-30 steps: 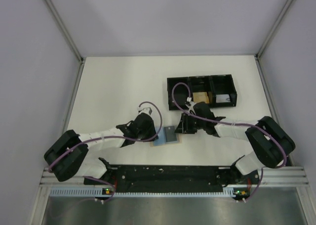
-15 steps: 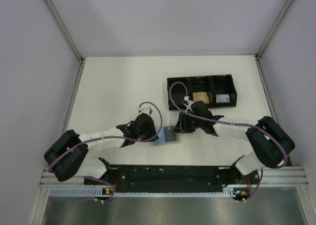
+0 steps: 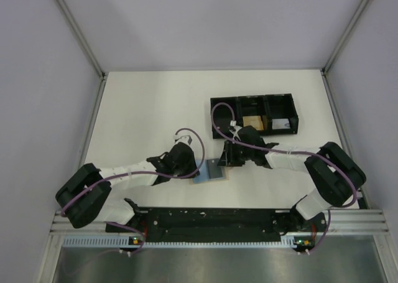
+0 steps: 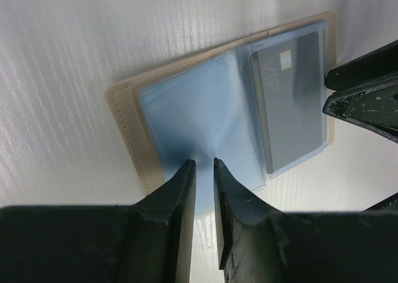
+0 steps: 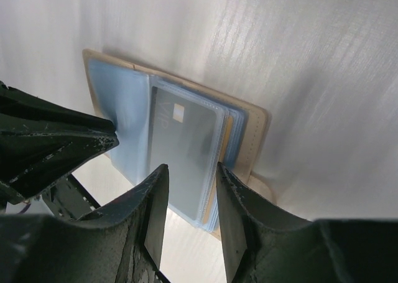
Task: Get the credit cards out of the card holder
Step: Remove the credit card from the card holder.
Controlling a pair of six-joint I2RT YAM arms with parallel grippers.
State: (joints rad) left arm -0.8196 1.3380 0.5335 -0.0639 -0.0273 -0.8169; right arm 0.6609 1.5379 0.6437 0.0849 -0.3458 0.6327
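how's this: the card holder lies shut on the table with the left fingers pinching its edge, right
Not shut: the card holder lies open on the table, blue sleeves spread and a grey card in one, as the left wrist view shows. The left fingers do pinch its edge.

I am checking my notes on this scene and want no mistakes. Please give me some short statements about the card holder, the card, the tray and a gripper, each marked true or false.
1. The card holder lies open on the table. True.
2. A grey card with a small gold chip sits in the holder. True.
3. The black tray stands left of the holder. False: it stands farther back, to the right.
4. The left gripper has its fingers wide apart. False: they are nearly together on the holder's blue sleeve.
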